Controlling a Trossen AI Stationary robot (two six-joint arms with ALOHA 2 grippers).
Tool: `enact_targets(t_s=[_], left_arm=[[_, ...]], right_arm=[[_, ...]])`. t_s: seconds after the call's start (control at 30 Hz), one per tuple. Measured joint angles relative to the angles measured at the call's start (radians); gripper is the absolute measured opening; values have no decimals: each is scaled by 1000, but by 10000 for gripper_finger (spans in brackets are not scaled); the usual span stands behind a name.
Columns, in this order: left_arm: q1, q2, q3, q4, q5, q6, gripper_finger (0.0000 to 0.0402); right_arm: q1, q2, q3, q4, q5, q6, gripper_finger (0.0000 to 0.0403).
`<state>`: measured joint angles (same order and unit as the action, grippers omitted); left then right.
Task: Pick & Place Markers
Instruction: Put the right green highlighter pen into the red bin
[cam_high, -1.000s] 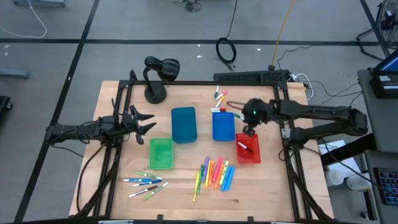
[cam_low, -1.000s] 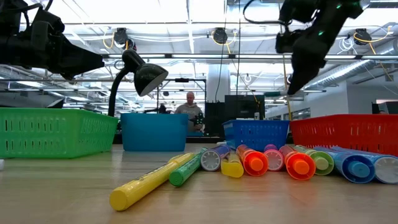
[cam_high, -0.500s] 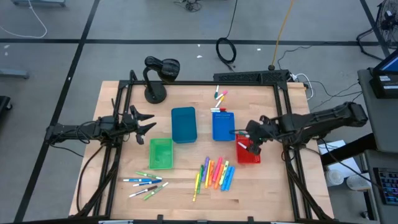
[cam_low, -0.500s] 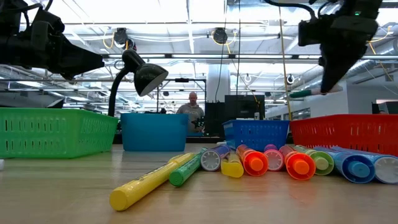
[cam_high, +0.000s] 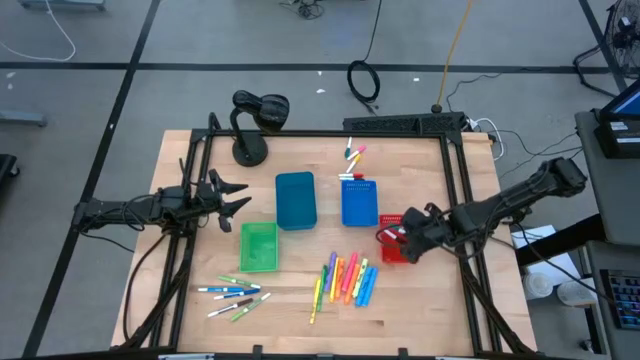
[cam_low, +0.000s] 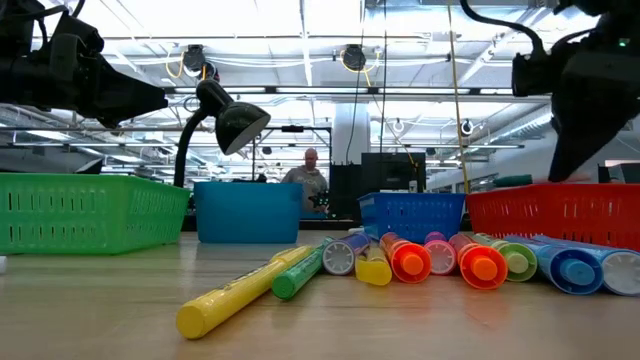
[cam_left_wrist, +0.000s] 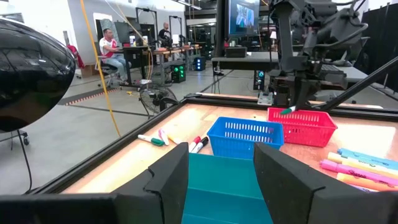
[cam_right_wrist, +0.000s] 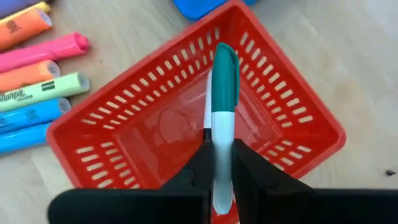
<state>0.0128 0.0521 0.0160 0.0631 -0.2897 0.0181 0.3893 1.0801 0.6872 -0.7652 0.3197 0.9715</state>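
Observation:
My right gripper (cam_high: 405, 237) hangs over the red bin (cam_high: 390, 252), shut on a white marker with a green cap (cam_right_wrist: 222, 93). The left wrist view shows that marker (cam_left_wrist: 287, 111) just above the bin's rim (cam_left_wrist: 301, 118). In the low view the right gripper's fingers (cam_low: 567, 150) dip behind the bin's wall (cam_low: 550, 215). My left gripper (cam_high: 236, 195) waits open at the table's left, beside the teal bin (cam_left_wrist: 224, 186). Neon markers (cam_high: 348, 280) and thin white markers (cam_high: 234, 297) lie flat near the near edge. A few more markers (cam_high: 352, 155) lie by the far edge. My right gripper pinches the marker's white body (cam_right_wrist: 221, 146) between its two fingers, coming from above. The green cap end (cam_right_wrist: 224, 71) juts out sideways from the fingertips over the red bin. The marker is lifted clear of the bin and the table.
A blue bin (cam_high: 359, 203), the teal bin (cam_high: 295, 200) and a green bin (cam_high: 258, 246) stand mid-table. A black desk lamp (cam_high: 255, 120) stands at the far left corner. Bare wood lies left of the green bin. A person sits in the room beyond.
My right gripper has carried the green-capped marker from beside the blue bin toward the table's near edge and down, ending low over the red bin. It stayed shut on the marker. My left arm kept still.

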Motion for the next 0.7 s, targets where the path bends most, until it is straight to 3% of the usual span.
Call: enact_targets(t_s=[0.7], left_arm=[[0,0,0,0,0,0,184]], right_arm=[[5,0,-92,127,23,8,26]])
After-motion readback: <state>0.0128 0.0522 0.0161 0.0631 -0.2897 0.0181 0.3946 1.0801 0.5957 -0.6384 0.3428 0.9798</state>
